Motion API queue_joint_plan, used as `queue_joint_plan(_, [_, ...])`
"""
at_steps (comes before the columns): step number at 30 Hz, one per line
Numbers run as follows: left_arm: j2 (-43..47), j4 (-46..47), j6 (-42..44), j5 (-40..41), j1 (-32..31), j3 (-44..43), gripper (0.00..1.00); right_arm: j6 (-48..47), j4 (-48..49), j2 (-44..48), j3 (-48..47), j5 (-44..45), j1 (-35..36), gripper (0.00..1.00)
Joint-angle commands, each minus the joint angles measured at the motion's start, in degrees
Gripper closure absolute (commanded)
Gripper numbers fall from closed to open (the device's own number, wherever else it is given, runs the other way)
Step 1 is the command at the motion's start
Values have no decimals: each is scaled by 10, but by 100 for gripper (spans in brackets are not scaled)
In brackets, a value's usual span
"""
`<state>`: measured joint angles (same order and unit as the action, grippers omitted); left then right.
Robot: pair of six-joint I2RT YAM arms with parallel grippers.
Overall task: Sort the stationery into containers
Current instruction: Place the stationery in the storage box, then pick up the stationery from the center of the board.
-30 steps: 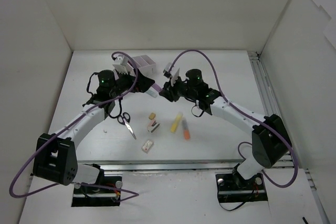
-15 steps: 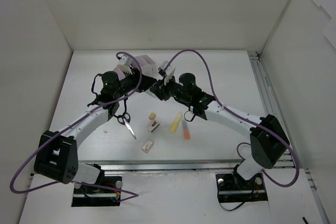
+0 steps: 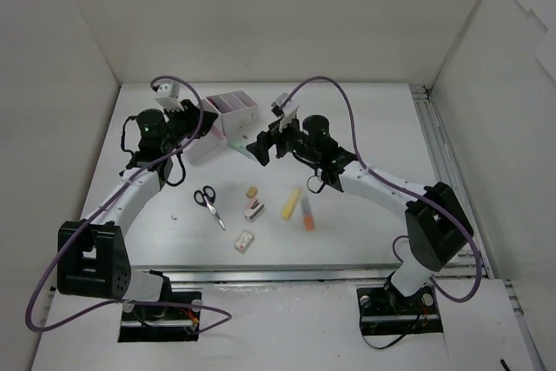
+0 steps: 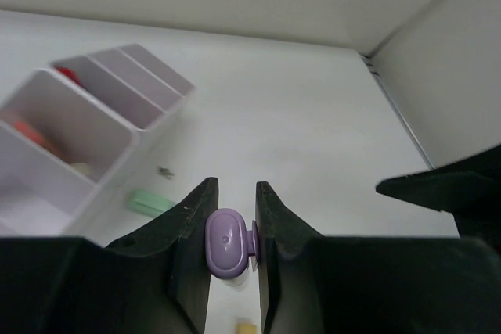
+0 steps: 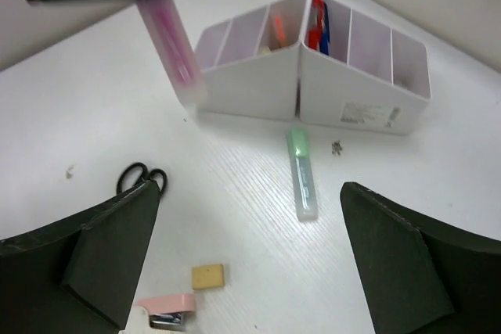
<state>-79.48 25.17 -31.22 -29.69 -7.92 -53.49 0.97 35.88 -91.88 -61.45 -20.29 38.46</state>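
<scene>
Left wrist view: left gripper (image 4: pixel 233 207) clamped on lilac-capped pink plastic highlighter (image 4: pixel 228 234), which hangs just beside the white slanted plastic desk organizer (image 4: pixel 117 166), likely staged for a compartment. Right gripper (image 5: pixel 249 193) spread wide and empty above green highlighter (image 5: pixel 303 174) lying beside organizer, probably the next pick.

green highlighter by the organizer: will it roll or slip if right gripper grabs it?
Probably stiff and light: the green highlighter looks like a rigid plastic barrel. It lies flat on the table, apart from the organizer, so a sideways nudge could slide or roll it. Its smooth shell may slip in the right gripper.
</scene>
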Motion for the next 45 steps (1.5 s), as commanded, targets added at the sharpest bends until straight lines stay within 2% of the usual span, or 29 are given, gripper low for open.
queue_joint_plan(1, [24,15,53,54,40,-58,100,6,33,-30,-14,-54,-31,2])
queue_joint_plan(6, [-23,-10,113,131,70,-102,100,3,23,-72,-35,-63,-51,2])
queue_joint_plan(11, [-91,-16,129,176,77,-159,100,-4,2,-95,-56,-46,-65,2])
queue_joint_plan(15, [-161,-31,121,212,77,-199,100,-47,-26,-112,-80,-20,-66,2])
queue_joint_plan(21, [-218,-27,85,220,77,-224,100,-102,-141,-180,-171,-12,-65,2])
queue_joint_plan(22, [-220,-29,81,222,77,-226,97,-107,-151,-190,-182,-21,-63,2])
queue_joint_plan(24, [-223,-30,69,227,77,-224,85,-116,-168,-218,-210,-25,-60,2])
queue_joint_plan(25, [-221,-30,65,230,77,-217,70,-121,-174,-225,-225,-25,-55,2])
queue_joint_plan(27, [-213,-31,63,234,77,-207,61,-132,-180,-249,-237,-14,-46,2])
queue_joint_plan(28, [-210,-31,63,235,77,-203,47,-135,-182,-257,-248,-13,-43,2])
queue_joint_plan(30, [-196,-33,61,237,77,-194,33,-141,-178,-281,-260,-4,-36,2])
queue_joint_plan(34, [-167,-47,58,234,77,-184,23,-144,-236,-334,-341,7,-29,2])
queue_joint_plan(35, [-154,-53,57,233,77,-185,19,-146,-237,-340,-350,12,-27,2])
queue_joint_plan(36, [-147,-64,56,232,77,-181,10,-147,-264,-346,-378,19,-23,2])
queue_joint_plan(38, [-119,-73,54,232,77,-173,7,-148,-288,-367,-403,30,-22,2])
queue_joint_plan(39, [-110,-75,54,232,77,-160,3,-148,-310,-372,-414,38,-20,2])
queue_joint_plan(43, [-46,-81,59,242,77,-120,0,-149,-373,-399,-463,52,-17,4])
queue_joint_plan(45, [-6,-84,65,255,77,-96,0,-152,-439,-428,-508,55,-19,9])
